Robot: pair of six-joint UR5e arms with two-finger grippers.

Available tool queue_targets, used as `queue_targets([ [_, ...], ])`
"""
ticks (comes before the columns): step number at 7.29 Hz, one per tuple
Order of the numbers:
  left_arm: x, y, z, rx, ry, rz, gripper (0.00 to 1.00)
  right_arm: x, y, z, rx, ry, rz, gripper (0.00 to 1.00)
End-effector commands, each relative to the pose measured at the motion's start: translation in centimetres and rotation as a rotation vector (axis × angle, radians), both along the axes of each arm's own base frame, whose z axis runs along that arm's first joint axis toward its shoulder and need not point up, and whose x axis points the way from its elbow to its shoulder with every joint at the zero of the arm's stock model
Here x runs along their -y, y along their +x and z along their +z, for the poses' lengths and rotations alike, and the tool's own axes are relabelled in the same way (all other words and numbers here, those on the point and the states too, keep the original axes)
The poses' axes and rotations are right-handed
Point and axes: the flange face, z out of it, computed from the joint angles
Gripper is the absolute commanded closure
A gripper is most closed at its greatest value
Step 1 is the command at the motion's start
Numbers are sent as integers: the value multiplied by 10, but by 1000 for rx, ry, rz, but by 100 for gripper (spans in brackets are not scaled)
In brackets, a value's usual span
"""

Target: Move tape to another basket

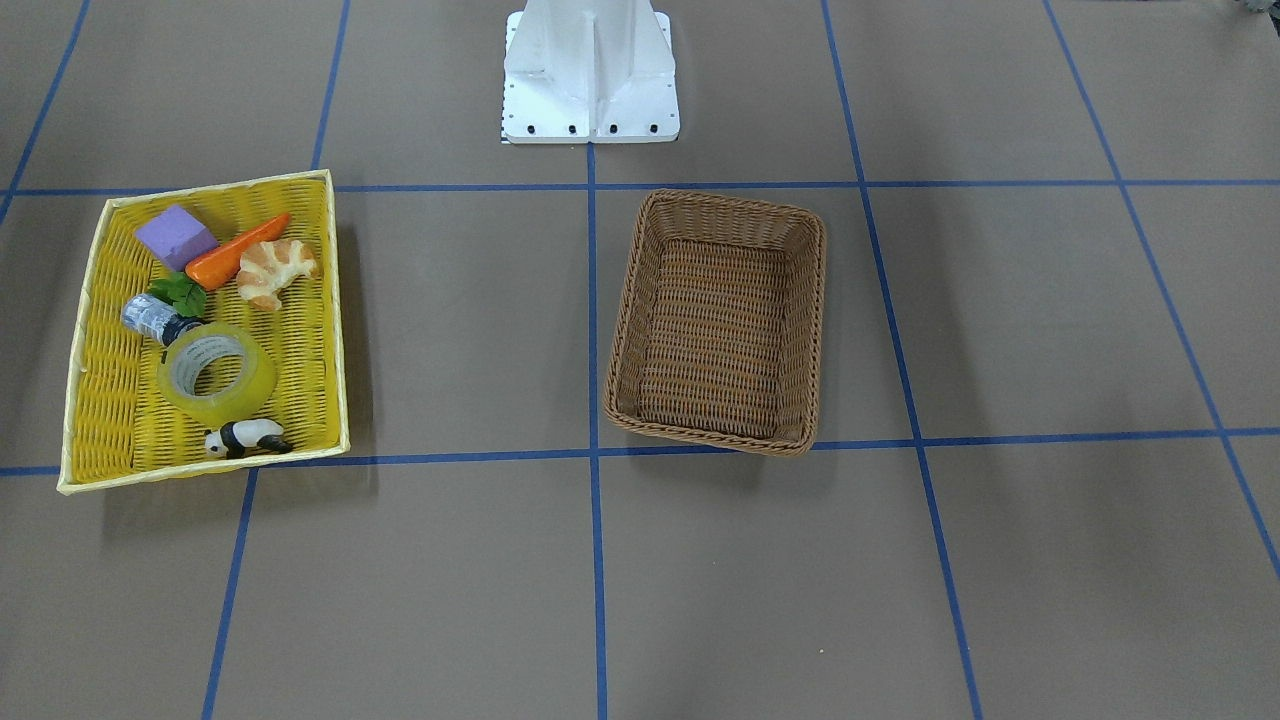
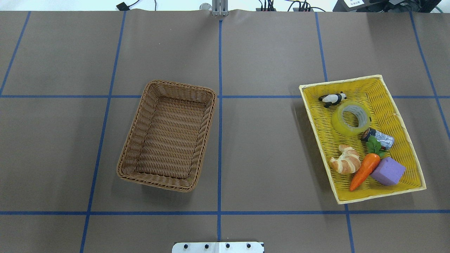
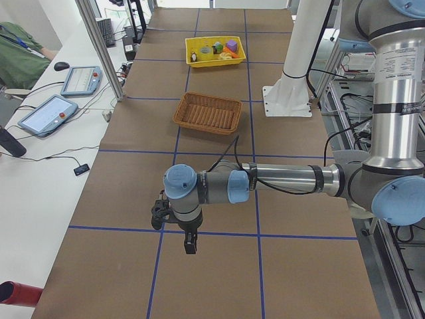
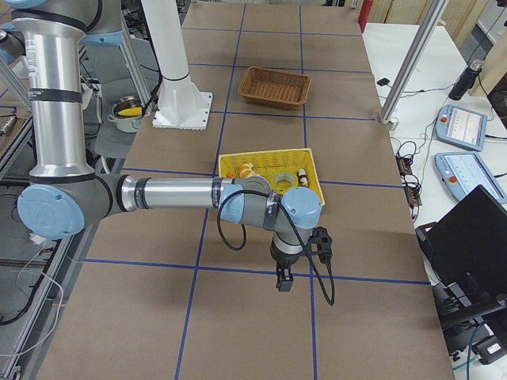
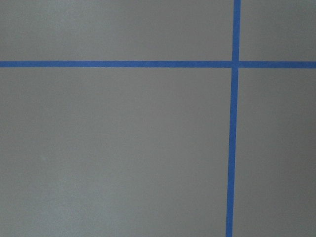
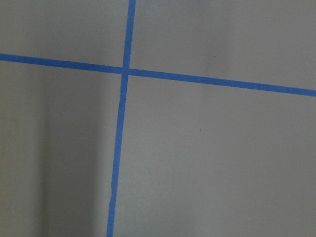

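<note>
The tape (image 1: pixel 217 372) is a yellowish translucent roll lying flat in the yellow tray-basket (image 1: pixel 100 300); it also shows in the overhead view (image 2: pixel 351 118). The brown wicker basket (image 1: pixel 640 300) stands apart near the table's middle and holds nothing; it also shows in the overhead view (image 2: pixel 130 165). My left gripper (image 3: pixel 190 244) shows only in the exterior left view, far from both baskets over bare table. My right gripper (image 4: pixel 283 283) shows only in the exterior right view, a little in front of the yellow tray-basket (image 4: pixel 269 158). I cannot tell whether either is open or shut.
In the yellow tray-basket lie a panda figure (image 1: pixel 246 438), a silver cylinder (image 1: pixel 150 318), a croissant (image 1: pixel 273 270), a carrot (image 1: pixel 235 252) and a purple block (image 1: pixel 175 236). The robot's white base (image 1: pixel 590 75) stands behind the baskets. Tablets and cables lie beside the table in the side views.
</note>
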Motion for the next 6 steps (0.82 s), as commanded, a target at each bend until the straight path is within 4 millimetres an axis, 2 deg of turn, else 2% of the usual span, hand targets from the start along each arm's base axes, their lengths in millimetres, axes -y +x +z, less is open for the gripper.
queue_targets([
  [1, -1, 0, 2, 0, -3, 2, 2, 5, -13, -2, -8, -3, -18, 0],
  [4, -1, 0, 2, 0, -3, 2, 2, 5, -14, -5, 2, 5, -17, 0],
  [5, -1, 0, 2, 0, -6, 1, 2, 6, -14, -10, 2, 19, -19, 0],
  [6, -1, 1, 1, -7, -4, 0, 2, 8, -14, -22, 2, 44, -19, 0],
])
